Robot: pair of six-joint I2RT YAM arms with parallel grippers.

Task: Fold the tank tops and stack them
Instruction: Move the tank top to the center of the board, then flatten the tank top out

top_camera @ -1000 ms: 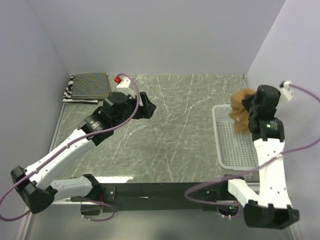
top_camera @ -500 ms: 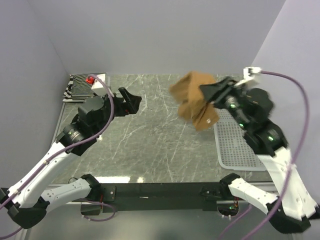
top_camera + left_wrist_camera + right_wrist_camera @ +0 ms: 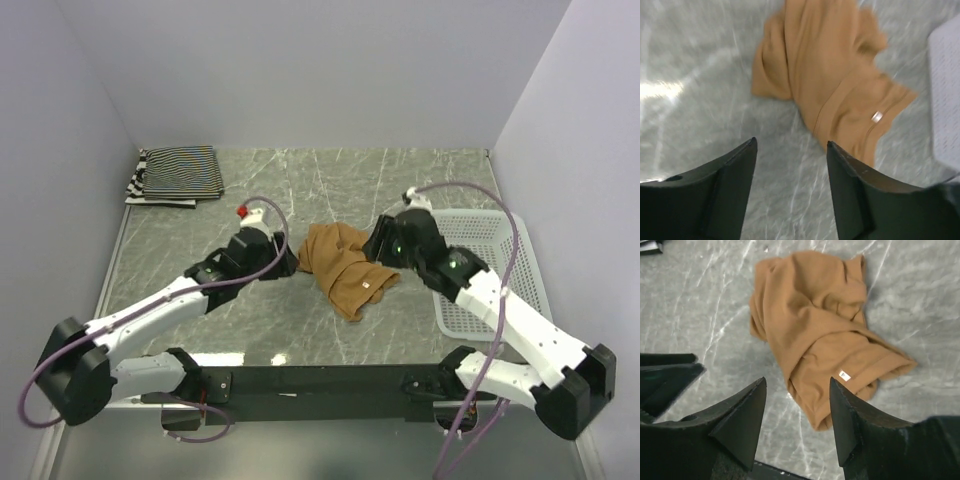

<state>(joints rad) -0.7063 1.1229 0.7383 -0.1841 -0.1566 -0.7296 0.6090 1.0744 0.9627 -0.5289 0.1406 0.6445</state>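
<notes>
The plain tan-brown tank top (image 3: 343, 268) lies crumpled on the marble table, a small white label showing near its hem. My left gripper (image 3: 287, 262) stands open just left of it, low over the table, and holds nothing. In the left wrist view the tan top (image 3: 835, 85) lies ahead of the open left gripper (image 3: 791, 141). My right gripper (image 3: 379, 243) is open at the top's right side. Seen from the right wrist, the tan top (image 3: 815, 325) lies just beyond the open right gripper (image 3: 797, 380). The striped tank tops (image 3: 180, 171) lie folded in a pile at the back left corner.
A white lattice basket (image 3: 497, 235) sits at the right edge of the table, partly under my right arm, and its corner (image 3: 946, 95) shows in the left wrist view. The left gripper's fingers (image 3: 667, 371) show at the left of the right wrist view. Walls close in the table.
The right gripper carried the tan top from the basket to the table's middle and let it go. The left arm came down toward the table.
</notes>
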